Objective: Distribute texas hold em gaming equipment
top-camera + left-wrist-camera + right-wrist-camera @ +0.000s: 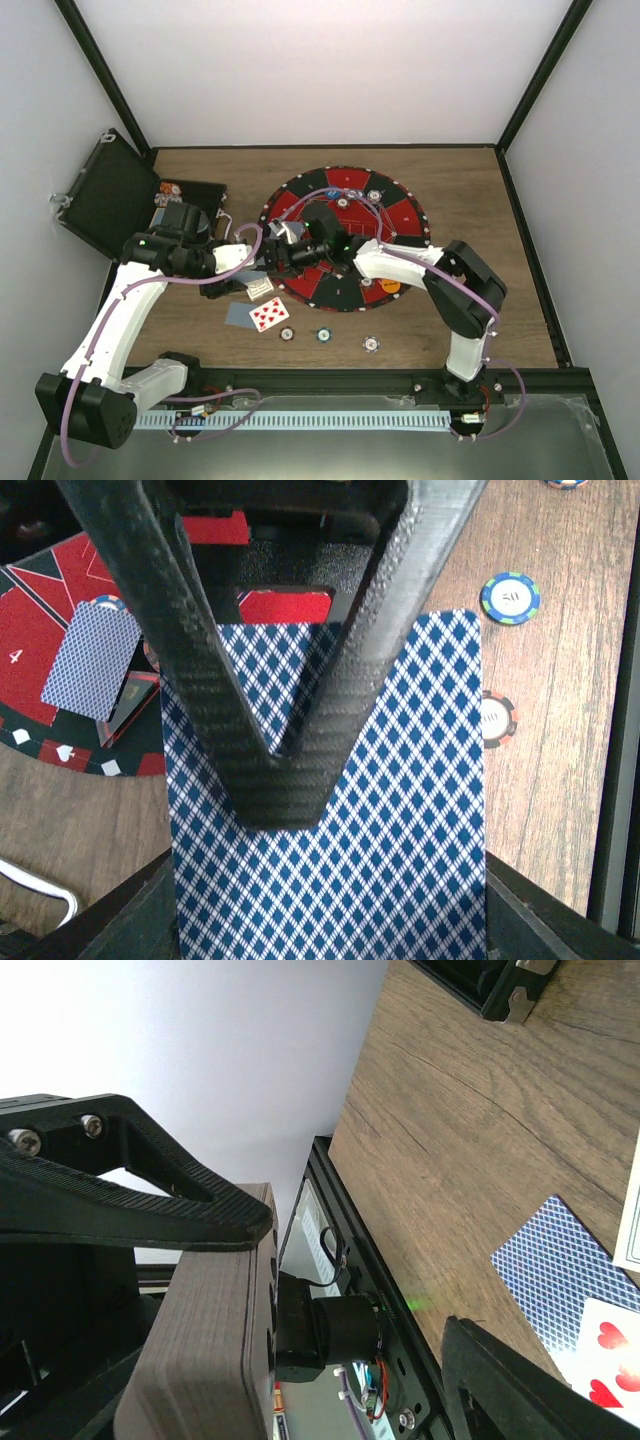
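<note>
My left gripper (275, 790) is shut on a deck of playing cards (400, 870) with a blue diamond-patterned back, held over the edge of the round mat (40, 630). A face-down card (90, 660) lies on the mat. In the top view the left gripper (241, 273) and right gripper (292, 250) meet tip to tip over the mat's left side (345, 290). My right gripper (360, 1280) is open with the deck between its fingers. Below it lie a face-down card (550, 1270) and a face-up hearts card (610, 1355). Poker chips (323, 335) sit in a row on the wood.
The black hinged case (110, 195) stands open at the far left with chips in it. A hearts card (270, 313), a face-down card (240, 315) and a white card (260, 287) lie left of the mat. An orange chip (390, 286) sits on the mat's near rim.
</note>
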Available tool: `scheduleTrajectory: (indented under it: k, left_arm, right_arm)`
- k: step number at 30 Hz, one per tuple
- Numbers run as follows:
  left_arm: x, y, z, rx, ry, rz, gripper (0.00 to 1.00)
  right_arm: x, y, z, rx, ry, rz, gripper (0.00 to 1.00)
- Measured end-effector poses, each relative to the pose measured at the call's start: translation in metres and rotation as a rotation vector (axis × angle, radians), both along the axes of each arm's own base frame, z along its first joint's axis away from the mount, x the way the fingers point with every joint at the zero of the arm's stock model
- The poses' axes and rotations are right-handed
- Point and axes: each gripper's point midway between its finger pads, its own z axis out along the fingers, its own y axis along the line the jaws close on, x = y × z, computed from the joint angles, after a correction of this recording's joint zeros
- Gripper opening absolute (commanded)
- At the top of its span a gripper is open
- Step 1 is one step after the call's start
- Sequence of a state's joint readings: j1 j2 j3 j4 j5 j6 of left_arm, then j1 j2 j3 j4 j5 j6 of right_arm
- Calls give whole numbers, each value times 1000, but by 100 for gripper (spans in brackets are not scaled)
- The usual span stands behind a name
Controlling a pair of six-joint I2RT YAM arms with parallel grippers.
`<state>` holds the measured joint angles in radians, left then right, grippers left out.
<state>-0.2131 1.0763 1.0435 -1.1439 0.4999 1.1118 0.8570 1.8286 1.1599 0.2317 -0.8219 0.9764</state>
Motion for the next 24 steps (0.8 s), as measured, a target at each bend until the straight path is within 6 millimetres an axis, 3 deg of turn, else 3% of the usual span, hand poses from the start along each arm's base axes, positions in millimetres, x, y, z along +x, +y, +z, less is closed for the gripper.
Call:
scheduleTrajectory:
  k: [7,12,16,24]
  left_arm:
    - [0,1,-1,6,-1,-2,4]
    - [0,1,-1,10,-7,-7,4]
    - [0,2,0,11,-11,-8,4]
    - [1,4,-1,27,-17,-2,4]
  right_arm:
    - [2,-5,2,-6,-12,-6,62]
    - [2,-4,4,-16,-8,-4,73]
    - [2,3,3,-25,6,6,75]
    - [4,16,3,-20,3,30,62]
